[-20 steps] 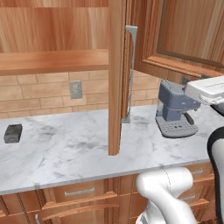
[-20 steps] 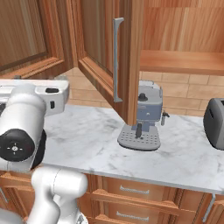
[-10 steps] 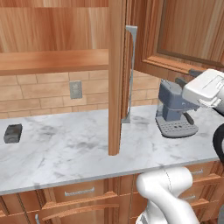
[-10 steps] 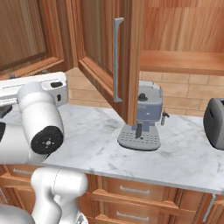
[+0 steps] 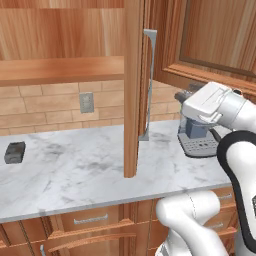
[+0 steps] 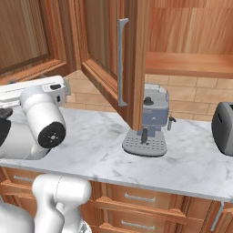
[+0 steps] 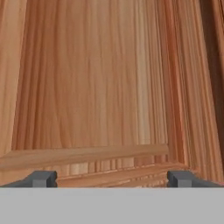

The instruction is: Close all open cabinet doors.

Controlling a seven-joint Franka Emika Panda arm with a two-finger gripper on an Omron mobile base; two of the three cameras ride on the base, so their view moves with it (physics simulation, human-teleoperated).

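Two cabinet doors stand open above the counter. One door (image 5: pixel 132 100) shows edge-on in the middle of the left base view, its silver bar handle (image 5: pixel 150 85) facing right; the right base view shows this door (image 6: pixel 136 63) at the upper left. The other door (image 5: pixel 215 40) hangs open at an angle at the upper right, and it appears in the middle of the right base view. My gripper (image 5: pixel 181 96) hovers below this second door, in front of the coffee machine. In the hand view the gripper (image 7: pixel 111 178) is open, empty, and close to a recessed door panel (image 7: pixel 96 83).
A grey coffee machine (image 6: pixel 148 123) stands on the marble counter (image 5: pixel 75 170) under the doors. A dark toaster (image 6: pixel 224 128) sits at the right, and a small dark block (image 5: pixel 14 152) at the left. A wooden shelf (image 5: pixel 60 70) shows inside the cabinet. Drawers run below.
My hand has swung left in the left base view, from the frame's right edge to in front of the coffee machine. The doors have not moved.
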